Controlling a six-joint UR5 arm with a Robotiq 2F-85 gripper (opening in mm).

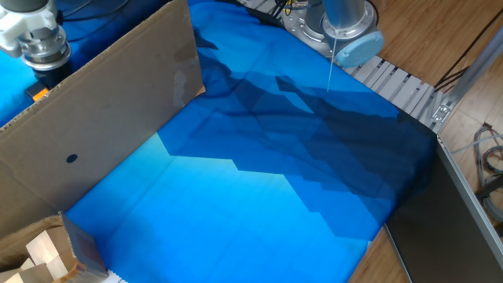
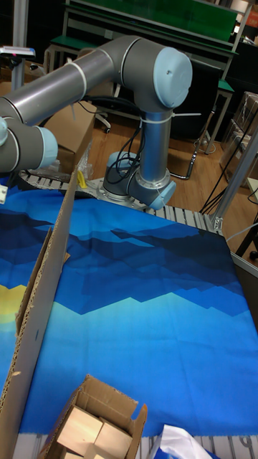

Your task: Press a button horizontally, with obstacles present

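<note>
A large brown cardboard sheet, the obstacle (image 1: pixel 110 110), stands upright across the left of the blue cloth, with one small dark dot (image 1: pixel 71 157) on its face. In the tall fixed view the same sheet (image 2: pixel 46 287) shows edge-on at the left. A small orange corner of my gripper's body peeks above the sheet's top edge. The gripper hangs on the far side of the sheet. Its silver wrist and dark body show, but the fingers are hidden by the cardboard.
An open carton with wooden blocks (image 1: pixel 39 255) sits at the near left corner, also seen low in the tall fixed view (image 2: pixel 93 423). The arm's base (image 1: pixel 338 31) and a ribbed metal rail (image 1: pixel 401 86) border the blue cloth (image 1: pixel 259 181) at the back right.
</note>
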